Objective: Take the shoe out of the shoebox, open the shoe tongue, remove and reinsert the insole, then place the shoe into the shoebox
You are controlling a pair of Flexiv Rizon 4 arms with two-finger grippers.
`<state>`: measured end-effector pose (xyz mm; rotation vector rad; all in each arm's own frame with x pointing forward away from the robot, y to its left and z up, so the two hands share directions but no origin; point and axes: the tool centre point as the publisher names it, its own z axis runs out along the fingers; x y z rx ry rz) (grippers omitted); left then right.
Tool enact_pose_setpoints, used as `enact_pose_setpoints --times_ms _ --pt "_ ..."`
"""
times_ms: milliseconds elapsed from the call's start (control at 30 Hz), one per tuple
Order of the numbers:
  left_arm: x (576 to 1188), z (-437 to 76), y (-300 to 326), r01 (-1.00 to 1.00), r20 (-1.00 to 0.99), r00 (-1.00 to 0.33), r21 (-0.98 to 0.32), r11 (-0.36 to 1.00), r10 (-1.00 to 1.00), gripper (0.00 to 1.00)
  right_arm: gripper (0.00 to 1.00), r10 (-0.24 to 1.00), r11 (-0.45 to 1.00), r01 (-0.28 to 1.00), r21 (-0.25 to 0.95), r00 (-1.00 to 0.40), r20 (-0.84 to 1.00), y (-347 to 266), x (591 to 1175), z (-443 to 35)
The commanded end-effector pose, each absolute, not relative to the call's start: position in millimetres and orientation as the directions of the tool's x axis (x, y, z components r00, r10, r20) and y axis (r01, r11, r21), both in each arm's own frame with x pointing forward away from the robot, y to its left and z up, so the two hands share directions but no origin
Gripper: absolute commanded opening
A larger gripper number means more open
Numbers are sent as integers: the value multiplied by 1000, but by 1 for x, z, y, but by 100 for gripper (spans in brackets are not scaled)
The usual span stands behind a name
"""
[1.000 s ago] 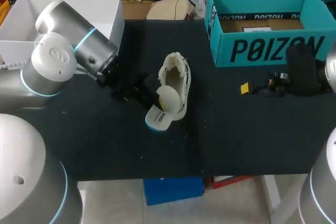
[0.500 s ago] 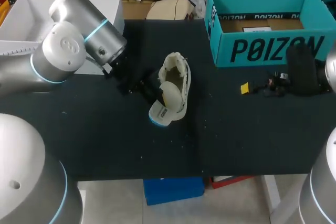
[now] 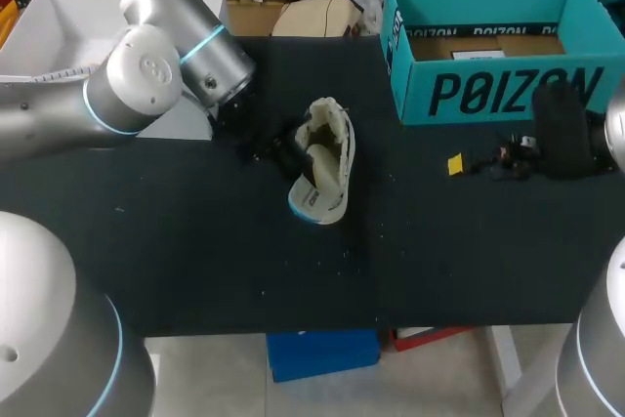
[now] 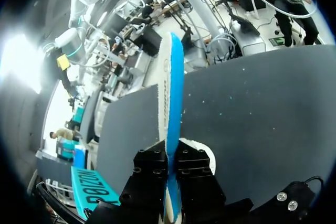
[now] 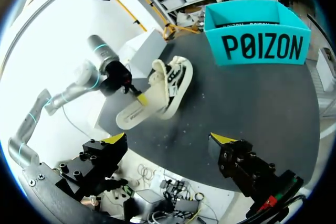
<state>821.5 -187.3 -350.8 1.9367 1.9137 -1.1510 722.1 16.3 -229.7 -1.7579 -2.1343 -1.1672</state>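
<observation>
A cream shoe (image 3: 332,144) lies on the black table, opening up, also seen from the right wrist (image 5: 176,80). Its insole (image 3: 314,204), white on top and blue beneath, leans at the shoe's heel end with part of it sticking out. My left gripper (image 3: 299,163) is shut on that insole; from its own wrist the insole (image 4: 170,87) stands edge-on between the black fingers of the left gripper (image 4: 170,156). The teal shoebox (image 3: 488,95) stands open at the back right. My right gripper (image 5: 168,140) hangs open and holds nothing, right of the shoe and in front of the box (image 3: 467,163).
A white open box (image 3: 49,46) stands at the back left corner, behind my left arm. Bare black tabletop (image 3: 439,251) stretches in front of the shoe and between shoe and shoebox.
My left arm has swung back and to the right, carrying the insole with it. The insole has moved further over the shoe's heel. The right arm has stayed still.
</observation>
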Motion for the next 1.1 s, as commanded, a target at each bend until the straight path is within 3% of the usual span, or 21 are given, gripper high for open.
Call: enact_pose_setpoints --times_ms 33,933,967,1000,1100 --pt "834 -355 -195 925 -598 -102 -351 -146 795 0 100 775 15 883 470 -307 552 17 722 -231" --pt "895 -373 -208 959 -592 -110 -275 -71 799 0 100 775 15 883 470 -307 552 17 722 -231" --pt "895 -372 -209 960 -590 -107 -272 -72 800 36 100 775 15 883 470 -307 552 17 722 -231" --pt "895 -371 -211 958 -593 -105 -275 -77 798 48 100 775 15 883 470 -307 552 17 722 -231" --pt "890 -367 -211 958 -595 -99 -272 -85 797 55 100 775 15 883 470 -307 552 17 722 -231"
